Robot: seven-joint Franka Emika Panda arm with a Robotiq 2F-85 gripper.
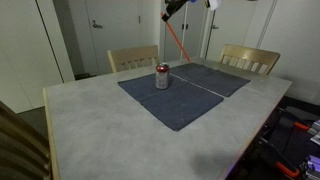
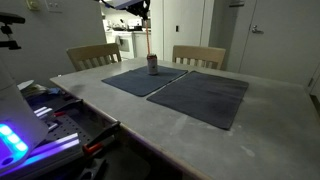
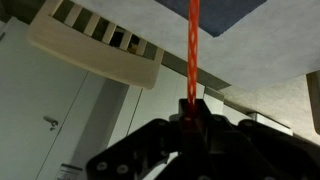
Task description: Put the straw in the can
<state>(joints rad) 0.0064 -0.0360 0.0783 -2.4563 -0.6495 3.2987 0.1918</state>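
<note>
End effector (image 1: 168, 14) is high over the desk (image 1: 90, 120), clenched on the straw (image 1: 177, 40). In the wrist view the straw (image 3: 192, 50) runs straight out from between the fingers of the end effector (image 3: 190, 118), pinched at its upper end.

Straw hangs below the end effector. It looks tilted in an exterior view, and close to upright in an exterior view (image 2: 149, 40) under the end effector (image 2: 147, 12).

The can (image 1: 162, 77) stands upright on the desk, well below the end effector, on a dark mat (image 1: 170, 100).

- Straw tip vs can: one exterior view shows the tip above the can top and off to one side, not in it.
- In an exterior view the tip lines up just above the can (image 2: 153, 65).
- Can't tell the true offset; the straw isn't in the can.

A second dark mat (image 1: 215, 78) lies beside the first, a narrow gap between them. Two wooden chairs (image 1: 133, 58) (image 1: 250, 58) sit at the far desk edge, below and beyond the end effector. The wrist view catches one slatted chair back (image 3: 100, 45) past the straw.
</note>
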